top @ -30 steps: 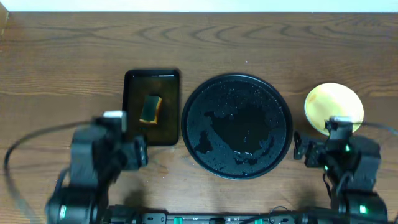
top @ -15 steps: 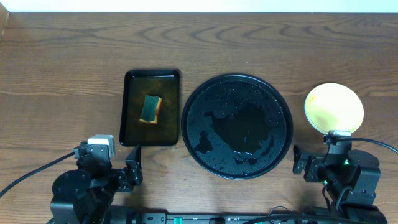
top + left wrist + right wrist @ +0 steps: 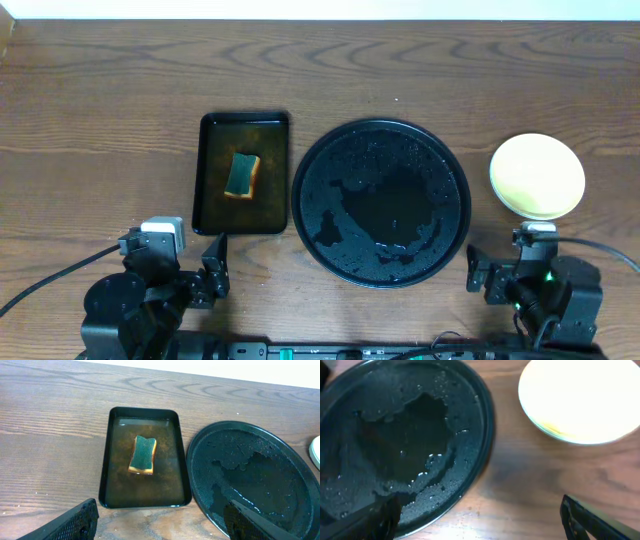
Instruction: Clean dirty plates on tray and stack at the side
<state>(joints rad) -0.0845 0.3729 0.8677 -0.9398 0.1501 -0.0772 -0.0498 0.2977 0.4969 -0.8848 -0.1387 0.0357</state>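
Note:
The round black tray [image 3: 380,203] sits mid-table, wet with water patches and droplets, and holds no plates. A pale yellow plate [image 3: 537,176] rests on the wood to the right of the tray; I cannot tell whether others lie beneath it. The right wrist view shows the plate [image 3: 580,400] beside the tray's wet surface [image 3: 395,435]. My right gripper [image 3: 525,262] hangs open near the front edge, just short of the plate, with nothing between its jaws [image 3: 482,525]. My left gripper [image 3: 175,255] is open and empty at the front left [image 3: 162,527].
A rectangular black tray [image 3: 210,200] left of the round one holds brownish water and a green-and-yellow sponge [image 3: 243,175]. The left wrist view shows the sponge [image 3: 143,454] lying in that tray [image 3: 120,485], and the round tray [image 3: 260,480] to its right.
The right arm has pulled back toward the front edge, uncovering the whole plate. The left arm drew back to the front left early on and has since stayed still.

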